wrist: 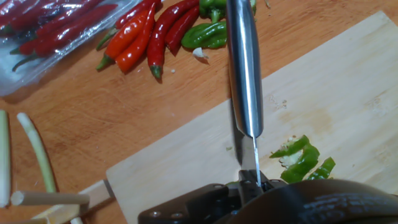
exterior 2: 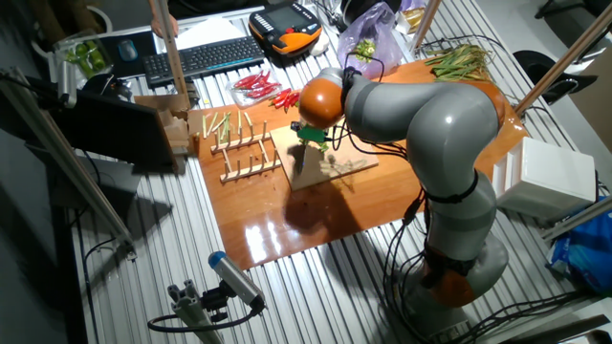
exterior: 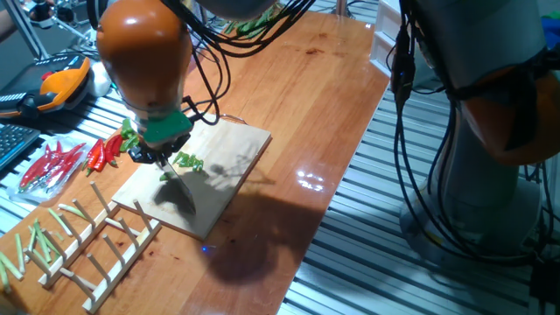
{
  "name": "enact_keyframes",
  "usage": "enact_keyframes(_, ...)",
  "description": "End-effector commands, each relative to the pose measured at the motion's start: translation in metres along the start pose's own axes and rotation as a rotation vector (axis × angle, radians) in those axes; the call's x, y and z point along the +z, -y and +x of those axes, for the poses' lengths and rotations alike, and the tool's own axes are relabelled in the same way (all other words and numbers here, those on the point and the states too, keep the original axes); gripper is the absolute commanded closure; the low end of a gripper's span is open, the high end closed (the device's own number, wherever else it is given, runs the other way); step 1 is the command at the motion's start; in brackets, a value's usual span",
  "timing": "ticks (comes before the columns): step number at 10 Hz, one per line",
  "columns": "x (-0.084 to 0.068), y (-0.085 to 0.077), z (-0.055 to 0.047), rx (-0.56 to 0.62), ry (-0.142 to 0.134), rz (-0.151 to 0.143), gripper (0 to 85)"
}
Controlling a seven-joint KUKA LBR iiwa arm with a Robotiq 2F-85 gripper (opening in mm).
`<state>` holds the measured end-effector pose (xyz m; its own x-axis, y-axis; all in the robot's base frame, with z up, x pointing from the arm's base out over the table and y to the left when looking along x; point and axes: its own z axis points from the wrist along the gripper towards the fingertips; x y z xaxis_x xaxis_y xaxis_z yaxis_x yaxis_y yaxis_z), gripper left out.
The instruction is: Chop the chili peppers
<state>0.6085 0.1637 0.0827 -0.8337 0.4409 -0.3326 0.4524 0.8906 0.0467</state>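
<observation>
Cut pieces of green chili peppers (wrist: 303, 158) lie on the wooden cutting board (wrist: 348, 81), just right of the knife's heel. In the fixed view the same bits (exterior: 189, 162) sit near the board's middle (exterior: 232, 153). My gripper (wrist: 249, 188) is shut on the blade of a knife (wrist: 244, 62), next to the handle. The blade runs away from the hand, its tip over the board. More whole green chilies (wrist: 208, 34) lie off the board next to the red ones. The gripper (exterior: 162, 156) hangs low over the board, knife blade (exterior: 180, 194) angled down towards it.
Red chilies (wrist: 143, 34) lie loose on the table beside a plastic bag (wrist: 37, 25) holding more of them. Pale green stalks (wrist: 37, 149) rest beside a wooden rack (exterior: 96, 245) left of the board. A teach pendant (exterior: 57, 87) and keyboard sit beyond the table edge.
</observation>
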Motion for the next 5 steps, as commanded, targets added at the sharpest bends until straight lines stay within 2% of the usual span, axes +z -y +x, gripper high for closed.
enact_keyframes(1, 0.0, 0.001, 0.0, -0.016, 0.005, 0.012, 85.0)
enact_keyframes(3, 0.0, 0.004, -0.005, -0.053, 0.006, 0.069, 85.0)
enact_keyframes(5, 0.0, 0.01, -0.01, -0.087, -0.017, 0.078, 85.0)
